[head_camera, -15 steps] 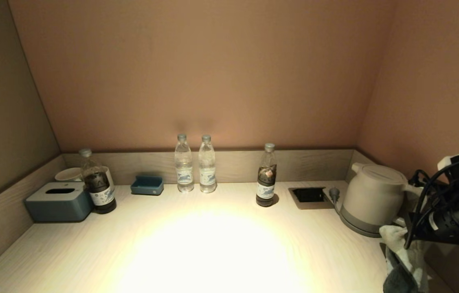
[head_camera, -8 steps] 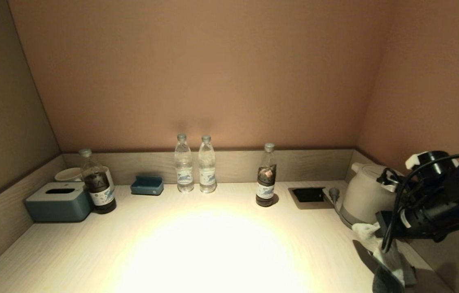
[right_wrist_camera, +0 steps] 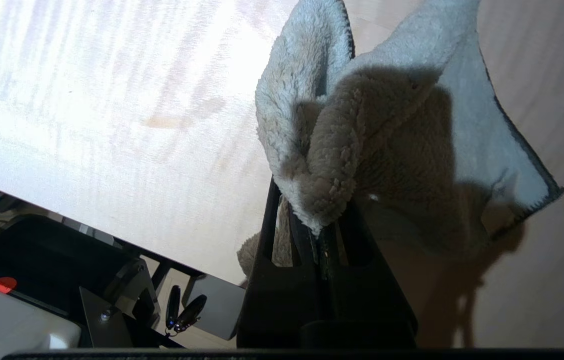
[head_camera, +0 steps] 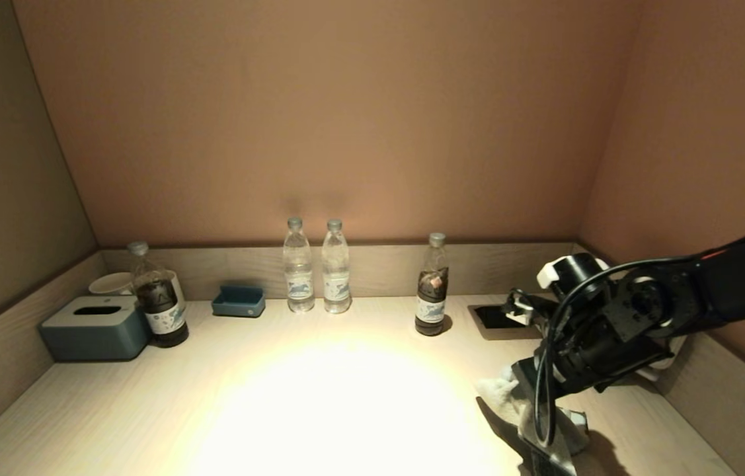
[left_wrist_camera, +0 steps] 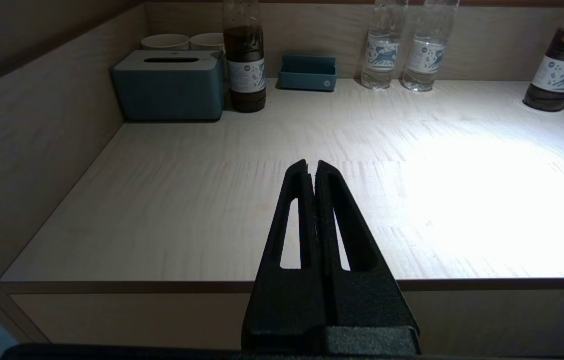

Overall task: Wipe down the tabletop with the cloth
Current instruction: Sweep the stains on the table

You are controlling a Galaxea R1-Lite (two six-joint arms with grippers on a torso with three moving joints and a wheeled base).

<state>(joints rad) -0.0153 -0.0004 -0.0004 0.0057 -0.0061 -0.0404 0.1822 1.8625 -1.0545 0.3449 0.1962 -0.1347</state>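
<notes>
Right pincer (head_camera: pixel 539 423) swung leftward over tabletop (head_camera: pixel 319 396), clenched on cloth (right_wrist_camera: pixel 362 130), left pincer (left_wrist_camera: pixel 314 172) closed, parked.

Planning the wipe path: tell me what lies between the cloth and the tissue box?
Bare tabletop, seen in the head view, then the dark bottle right beside the tissue box.

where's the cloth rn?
The cloth is clamped in the right gripper, low over the tabletop at its near right in the head view, in front of the recessed socket.
</notes>
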